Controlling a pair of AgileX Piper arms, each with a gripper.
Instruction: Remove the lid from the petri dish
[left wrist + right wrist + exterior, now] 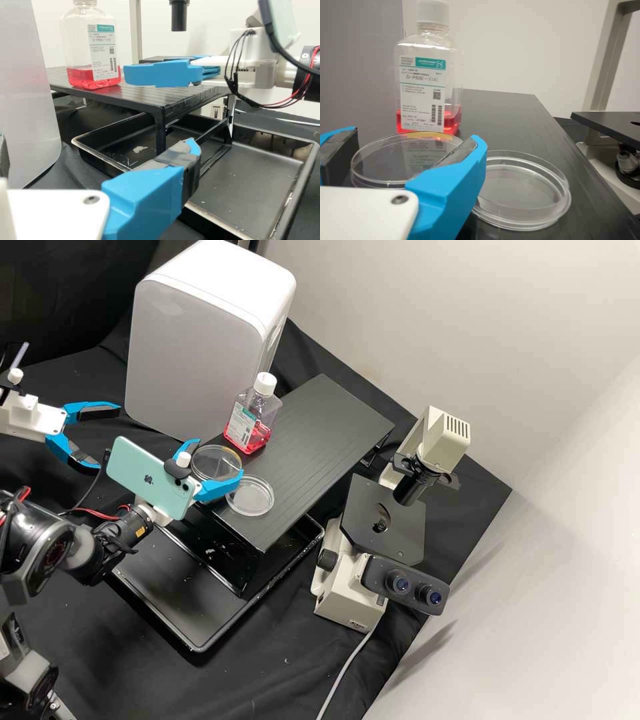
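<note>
One clear, round lid [390,162] sits gripped in the right claw [411,142].

White printed label [422,92], teal band and square code, on the bottle [428,47].

bottle [92,45]: top cut off | lid [395,161]: near rim behind right pincer [409,148]

A black-covered bench [287,667] carries a shallow black tray [193,603] with a raised black shelf [320,433] standing in it, and on the shelf a clear open dish [250,497] lies just beside the right pincer [212,465] while a bottle [252,417] of pink liquid stands just beyond it.
</note>
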